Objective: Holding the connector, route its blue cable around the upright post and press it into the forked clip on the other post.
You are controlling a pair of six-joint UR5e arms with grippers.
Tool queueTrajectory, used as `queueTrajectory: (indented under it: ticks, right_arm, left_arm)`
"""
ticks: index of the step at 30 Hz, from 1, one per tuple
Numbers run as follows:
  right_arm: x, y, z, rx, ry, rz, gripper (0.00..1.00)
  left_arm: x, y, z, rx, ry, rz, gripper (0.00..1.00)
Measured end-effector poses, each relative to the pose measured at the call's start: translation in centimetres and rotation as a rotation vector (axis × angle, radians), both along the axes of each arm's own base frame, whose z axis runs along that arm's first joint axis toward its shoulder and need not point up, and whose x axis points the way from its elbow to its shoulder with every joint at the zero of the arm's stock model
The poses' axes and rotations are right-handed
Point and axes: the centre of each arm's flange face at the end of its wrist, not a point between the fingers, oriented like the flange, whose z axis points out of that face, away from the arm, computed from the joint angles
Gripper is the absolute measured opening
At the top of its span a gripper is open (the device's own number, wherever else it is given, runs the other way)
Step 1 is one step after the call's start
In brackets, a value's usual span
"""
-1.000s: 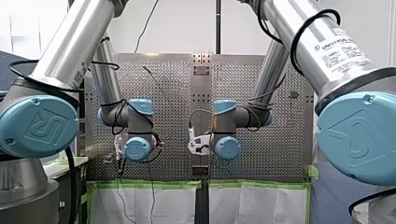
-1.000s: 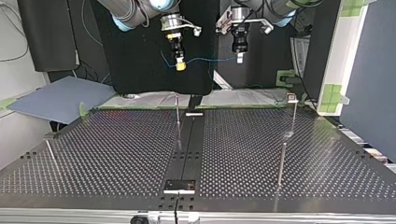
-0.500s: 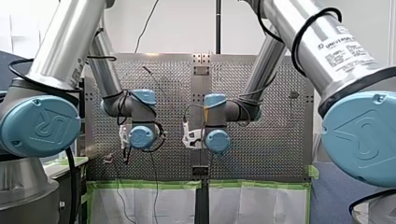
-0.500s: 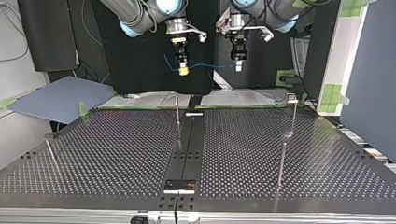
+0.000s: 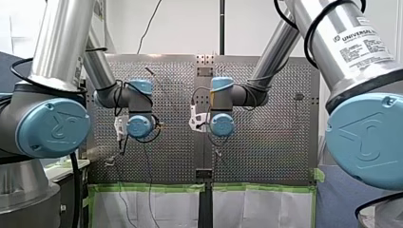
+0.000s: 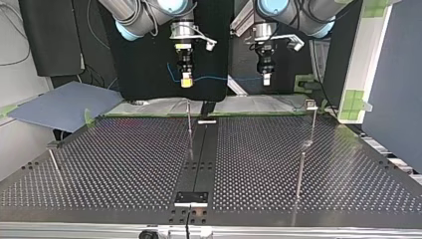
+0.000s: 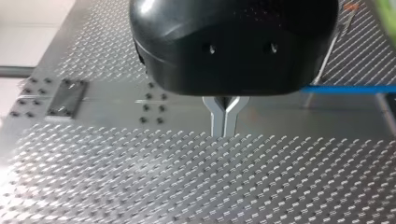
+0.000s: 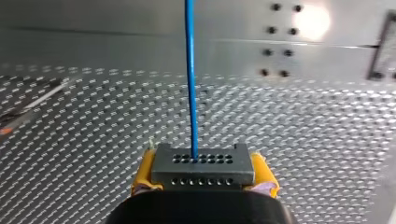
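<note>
My right gripper (image 8: 203, 186) has its yellow pads shut on a grey connector (image 8: 203, 165) with rows of holes. The blue cable (image 8: 190, 70) runs straight ahead out of it. In the top view this gripper (image 6: 186, 80) hangs high over the table's far edge, and the blue cable (image 6: 224, 78) spans across to my left gripper (image 6: 267, 78). The left gripper's metal fingers (image 7: 224, 116) are pressed together, with the cable (image 7: 348, 88) leaving beside them. A thin upright post (image 6: 189, 124) stands below the right gripper. Another post (image 6: 312, 122) with a clip on top (image 6: 311, 104) stands at the view's right.
The perforated table (image 6: 124, 164) has a dark centre strip (image 6: 201, 159). Two more thin posts stand at the top view's front right (image 6: 300, 174) and left (image 6: 54, 162). Green tape (image 5: 152, 187) marks the table's edge.
Both grippers have come lower in the top view. The left one shifted toward that view's right and the right one slightly left. The cable span between them is longer.
</note>
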Motion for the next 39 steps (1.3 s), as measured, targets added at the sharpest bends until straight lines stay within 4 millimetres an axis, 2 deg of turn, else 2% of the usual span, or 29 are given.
queueTrajectory:
  ticks: [6, 16, 28, 39]
  right_arm:
    - [1.0, -0.5, 4.4, -0.046, -0.040, 0.052, 0.39]
    - [2.7, -1.0, 11.6, -0.108, -0.085, 0.128, 0.39]
    - [4.7, -1.9, 16.0, -0.122, -0.085, 0.195, 0.39]
    - [5.3, -3.6, 19.2, -0.128, -0.078, 0.210, 0.39]
  left_arm:
    - [1.6, 0.1, 3.2, -0.057, -0.078, 0.016, 0.00]
    - [3.2, 0.8, 8.5, -0.145, -0.168, 0.059, 0.00]
    - [4.9, 2.6, 15.3, -0.225, -0.262, 0.153, 0.00]
    - [6.1, 4.8, 21.7, -0.270, -0.349, 0.199, 0.00]
